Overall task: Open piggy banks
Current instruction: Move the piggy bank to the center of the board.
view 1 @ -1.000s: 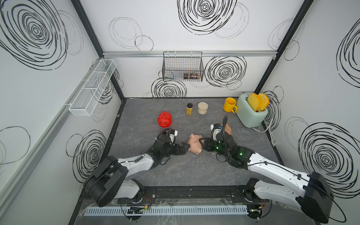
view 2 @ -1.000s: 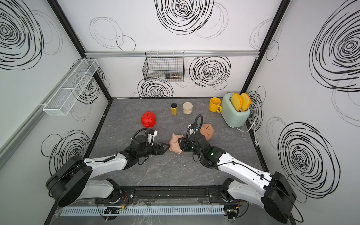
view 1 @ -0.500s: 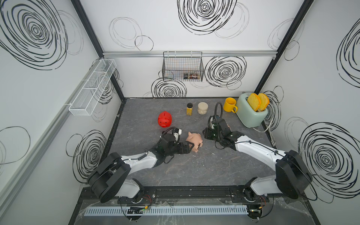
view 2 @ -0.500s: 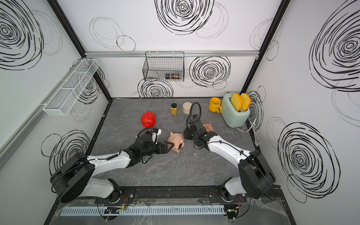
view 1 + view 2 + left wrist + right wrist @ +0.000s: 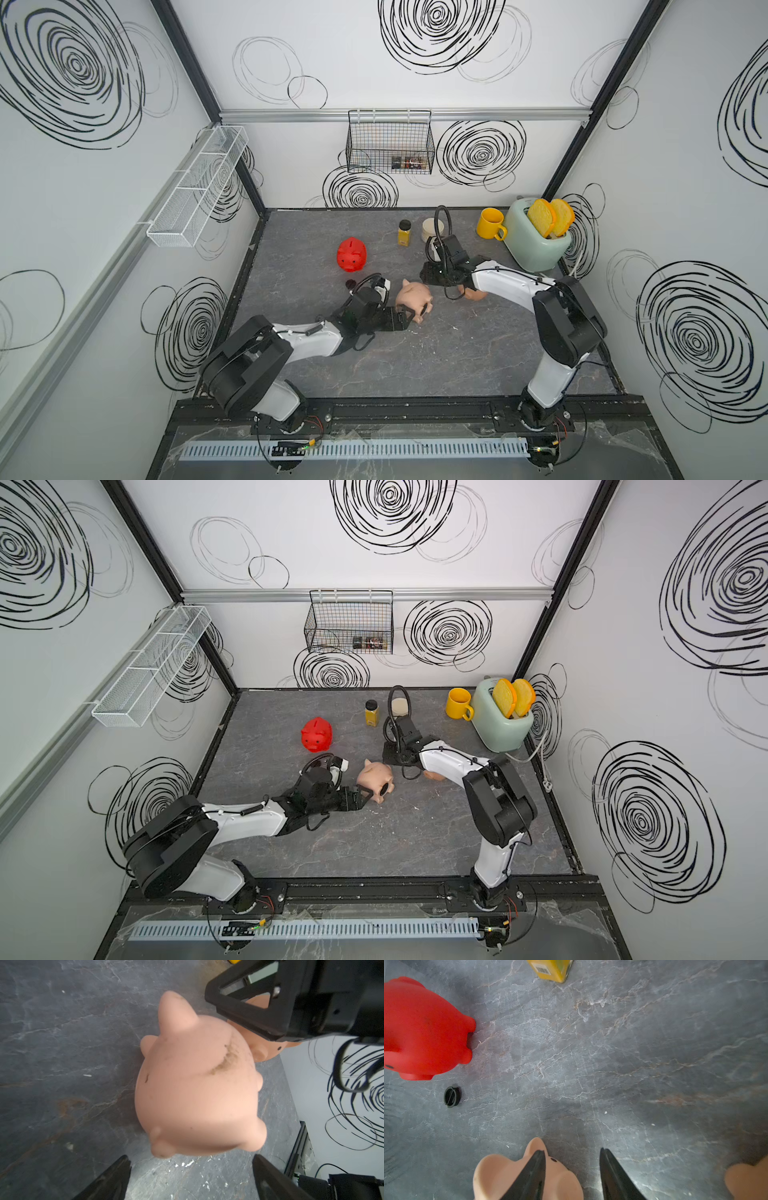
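We find our left claw (image 5: 191, 1158) spread wide, holding nothing; the pale pink pig (image 5: 197, 1088) lies on the desk (image 5: 415, 361) just beyond its tips. Our right claw (image 5: 572, 1152) is parted and empty too, just beside that pig; the peach-tan pig (image 5: 475, 294) sits behind it, the red pig (image 5: 423, 1028) well ahead.

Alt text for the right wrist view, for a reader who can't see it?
The right gripper hangs open over the grey marbled table, nothing between its fingers, one finger in front of a pink pig. Farther off are a red pig with a loose black plug beside it and a yellow jar; a tan pig shows at the frame edge.
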### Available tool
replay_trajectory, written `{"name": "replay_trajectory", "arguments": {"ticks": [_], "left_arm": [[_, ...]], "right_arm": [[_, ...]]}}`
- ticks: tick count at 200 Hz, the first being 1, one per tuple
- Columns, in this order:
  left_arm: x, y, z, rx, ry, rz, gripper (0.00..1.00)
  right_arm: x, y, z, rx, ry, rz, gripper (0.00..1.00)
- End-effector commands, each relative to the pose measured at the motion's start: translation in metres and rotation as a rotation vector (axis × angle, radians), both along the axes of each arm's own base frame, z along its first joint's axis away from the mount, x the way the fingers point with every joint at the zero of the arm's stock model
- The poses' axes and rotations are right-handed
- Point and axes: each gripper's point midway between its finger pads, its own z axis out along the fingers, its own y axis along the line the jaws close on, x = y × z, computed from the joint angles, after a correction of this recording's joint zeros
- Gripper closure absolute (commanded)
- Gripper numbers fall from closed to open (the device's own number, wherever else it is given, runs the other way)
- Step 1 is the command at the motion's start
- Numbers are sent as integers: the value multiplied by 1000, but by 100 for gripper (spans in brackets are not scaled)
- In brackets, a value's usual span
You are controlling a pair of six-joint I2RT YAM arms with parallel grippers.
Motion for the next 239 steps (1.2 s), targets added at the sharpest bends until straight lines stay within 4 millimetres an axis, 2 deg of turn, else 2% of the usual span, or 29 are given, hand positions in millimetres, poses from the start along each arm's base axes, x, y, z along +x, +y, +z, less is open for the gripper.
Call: {"name": "replay_trajectory", "arguments": {"ticks": [1, 41, 67, 97, 158, 196, 239], "left_arm": [[10, -4, 7, -13, -20, 17, 5], [11, -3, 2, -7, -8, 24, 5], [12, 0, 1, -5, -8, 33, 5], [16, 6, -2, 1, -2, 49, 5], [25, 14, -4, -1, 14, 76, 5], [28, 17, -2, -11, 17, 83, 5], [22, 11, 6, -45, -2, 41, 5]], "right_arm": [[4, 5, 4, -1, -3, 35, 50], [8, 14, -5, -3, 21, 72, 48], [6, 13, -8, -6, 29, 76, 48], [-4, 8, -12, -18, 51, 81, 48], [-24, -7, 0, -20, 39, 63, 49], [-39, -14, -1, -18, 53, 60, 49], [-45, -4, -5, 21, 72, 93, 49]]}}
